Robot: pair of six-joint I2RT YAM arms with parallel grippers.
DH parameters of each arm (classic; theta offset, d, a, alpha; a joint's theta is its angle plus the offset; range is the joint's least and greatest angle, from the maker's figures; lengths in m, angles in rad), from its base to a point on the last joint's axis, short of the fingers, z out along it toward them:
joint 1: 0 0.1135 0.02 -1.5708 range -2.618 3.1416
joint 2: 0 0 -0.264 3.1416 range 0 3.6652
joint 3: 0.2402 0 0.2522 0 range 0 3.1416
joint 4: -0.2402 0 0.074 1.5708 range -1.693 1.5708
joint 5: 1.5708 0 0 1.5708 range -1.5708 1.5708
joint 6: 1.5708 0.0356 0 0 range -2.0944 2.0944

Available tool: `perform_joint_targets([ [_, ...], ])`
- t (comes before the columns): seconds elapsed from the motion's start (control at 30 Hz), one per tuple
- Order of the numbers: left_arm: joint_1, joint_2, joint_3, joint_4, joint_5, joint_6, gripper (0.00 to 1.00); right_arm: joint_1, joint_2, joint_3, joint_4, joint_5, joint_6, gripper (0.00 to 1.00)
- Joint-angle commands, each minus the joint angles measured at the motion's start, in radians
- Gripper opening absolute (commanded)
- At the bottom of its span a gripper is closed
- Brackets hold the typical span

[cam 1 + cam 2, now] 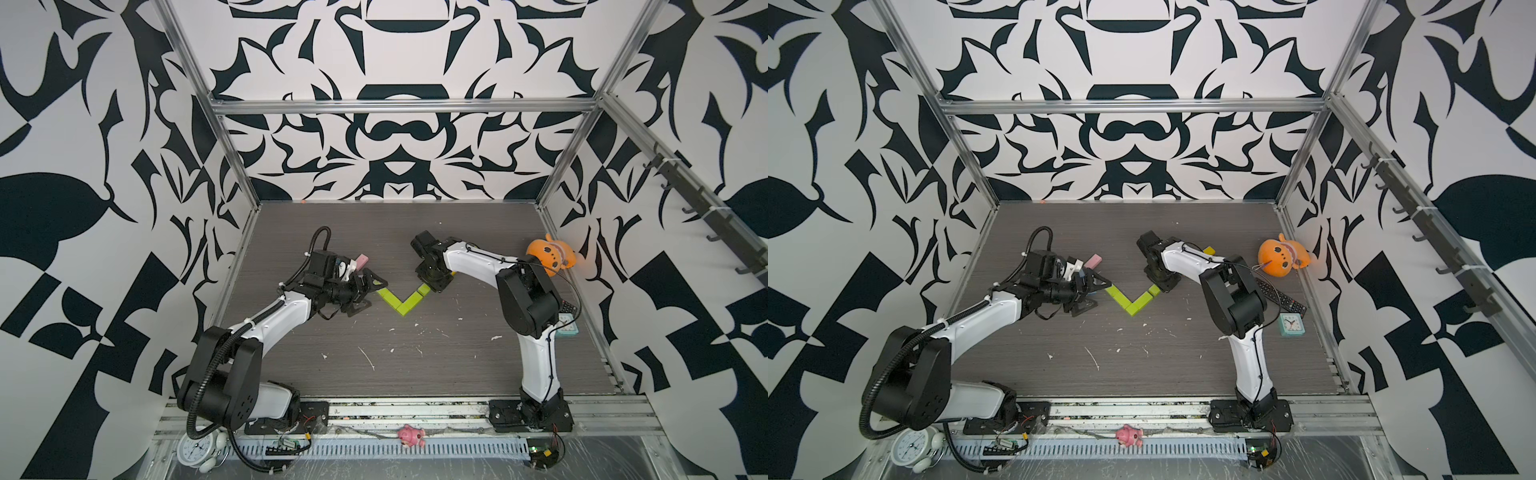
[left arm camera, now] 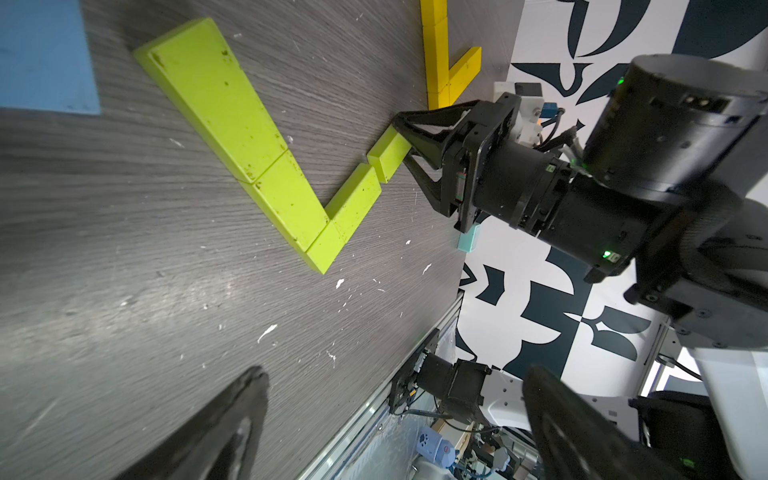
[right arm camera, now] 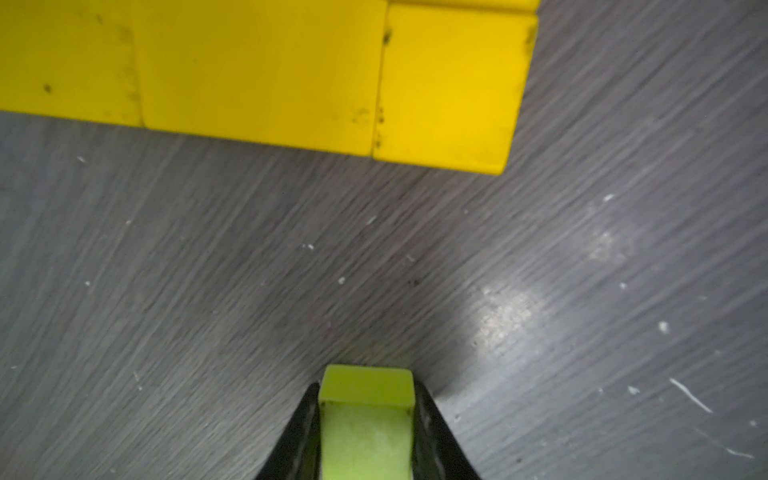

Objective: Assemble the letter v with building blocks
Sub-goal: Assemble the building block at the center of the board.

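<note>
Several lime green building blocks (image 1: 401, 307) (image 1: 1128, 307) (image 2: 232, 108) lie in a V in the middle of the table. My right gripper (image 1: 432, 284) (image 2: 401, 139) (image 3: 366, 395) points down at the top of the V's right stroke. It is shut on a small lime green block (image 1: 1154, 291) (image 2: 388, 160) (image 3: 366, 386) that sits against that stroke's end, slightly offset. My left gripper (image 1: 370, 293) (image 1: 1098, 296) (image 2: 395, 374) hangs open and empty beside the V's left stroke. Yellow blocks (image 1: 1209, 250) (image 2: 436, 50) (image 3: 266, 70) lie behind the right gripper. A pink block (image 1: 363, 261) (image 1: 1093, 261) lies behind the left one.
A light blue block (image 2: 41, 54) lies near the V's left end. An orange plush toy (image 1: 548, 257) (image 1: 1281, 259), a black remote (image 1: 1281, 299) and a small teal clock (image 1: 1291, 324) stand along the right wall. A white alarm clock (image 1: 195, 451) and a pink toy (image 1: 409, 436) sit at the front rail.
</note>
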Motion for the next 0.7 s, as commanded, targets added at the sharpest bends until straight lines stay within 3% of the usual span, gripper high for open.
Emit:
perform_joint_targets([
  [0.0,0.004,0.009,-0.008,0.006,0.014,0.013,0.99,0.010,-0.001,-0.011,-0.021,0.001,0.014,0.35],
  [0.67,0.004,0.029,-0.004,0.012,0.019,0.016,0.99,0.016,-0.014,-0.026,-0.018,-0.009,0.026,0.37],
])
